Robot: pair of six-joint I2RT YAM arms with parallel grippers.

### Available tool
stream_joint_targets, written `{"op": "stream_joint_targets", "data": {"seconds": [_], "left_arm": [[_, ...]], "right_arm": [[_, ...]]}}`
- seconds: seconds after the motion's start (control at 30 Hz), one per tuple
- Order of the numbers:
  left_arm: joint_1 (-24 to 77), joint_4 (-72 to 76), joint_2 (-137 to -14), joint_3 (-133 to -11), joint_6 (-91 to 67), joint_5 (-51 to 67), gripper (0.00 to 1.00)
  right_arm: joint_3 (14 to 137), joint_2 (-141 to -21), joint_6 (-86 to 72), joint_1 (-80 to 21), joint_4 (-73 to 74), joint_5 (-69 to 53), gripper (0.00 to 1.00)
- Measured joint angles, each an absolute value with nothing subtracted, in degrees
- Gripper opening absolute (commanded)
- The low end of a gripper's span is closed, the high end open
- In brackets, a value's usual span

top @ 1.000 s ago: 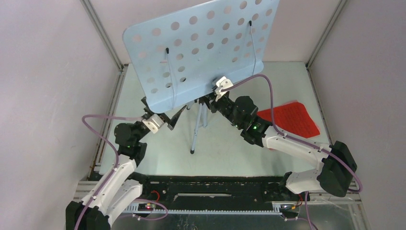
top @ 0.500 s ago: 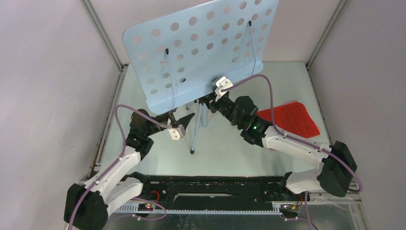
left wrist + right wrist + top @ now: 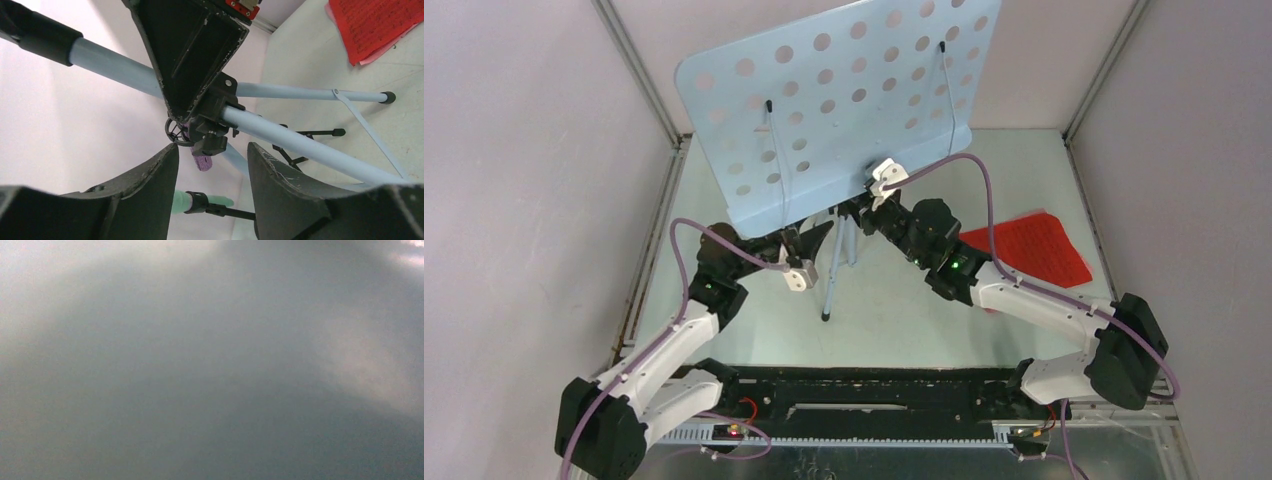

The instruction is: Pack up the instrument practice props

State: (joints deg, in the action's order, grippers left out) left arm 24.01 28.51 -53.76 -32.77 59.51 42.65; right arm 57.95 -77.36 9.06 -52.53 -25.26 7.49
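Between your left gripper's [image 3: 212, 146] fingertips sits the black clamp knob [image 3: 209, 141] where the tripod [image 3: 300, 144] tubes meet. The jaws stand partly open, one finger on each side of the knob with a gap on both, so nothing is held yet. Beyond the fingertips lie a purple microphone [image 3: 201, 161] and a mint microphone [image 3: 206, 201], and far off to the right of the fingers are the red score sheets [image 3: 372, 22].

Your right gripper [image 3: 866, 212] is tucked under the lower edge of the music desk [image 3: 819, 125]. Its wrist view is a grey blur, so you cannot tell how far it is closed or what it grips.

Expect the desk to be stiff thin sheet, light but broad, and top-heavy on those slim legs, so it will likely sway if pushed high. The painted tubes look smooth and may slip. Take hold at the knob and hub, or the post just below it, where the shape gives the fingers purchase.

Compared with a second ago, your left gripper has swung from beside the desk's lower left corner in under the desk, and its jaws have narrowed. The desk has shifted slightly leftward. The right arm has barely moved.
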Motion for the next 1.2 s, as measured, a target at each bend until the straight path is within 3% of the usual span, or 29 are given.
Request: {"op": "stream_joint_targets", "data": {"seconds": [0.27,0.43,0.7,0.87,1.2], "left_arm": [[24.6,25.9,-56.6,-34.7,63.2,41.8,0.44],[24.6,24.0,-57.8,-37.5,64.6,41.8,0.21],[24.7,22.5,-58.1,-37.8,64.4,42.0,0.01],[24.7,23.4,-58.1,-37.7,58.9,41.6,0.01],[24.8,38.1,-58.1,-32.6,32.3,36.5,0.0]], "right_arm": [[58.3,-77.6,9.1,-52.5,-25.0,7.5,0.0],[58.4,-77.7,9.1,-52.5,-25.0,7.6,0.0],[58.5,-77.7,9.1,-52.5,-24.7,8.1,0.0],[58.5,-77.8,9.1,-52.5,-24.8,8.1,0.0],[58.7,-78.4,9.1,-52.6,-25.6,7.9,0.0]]}}
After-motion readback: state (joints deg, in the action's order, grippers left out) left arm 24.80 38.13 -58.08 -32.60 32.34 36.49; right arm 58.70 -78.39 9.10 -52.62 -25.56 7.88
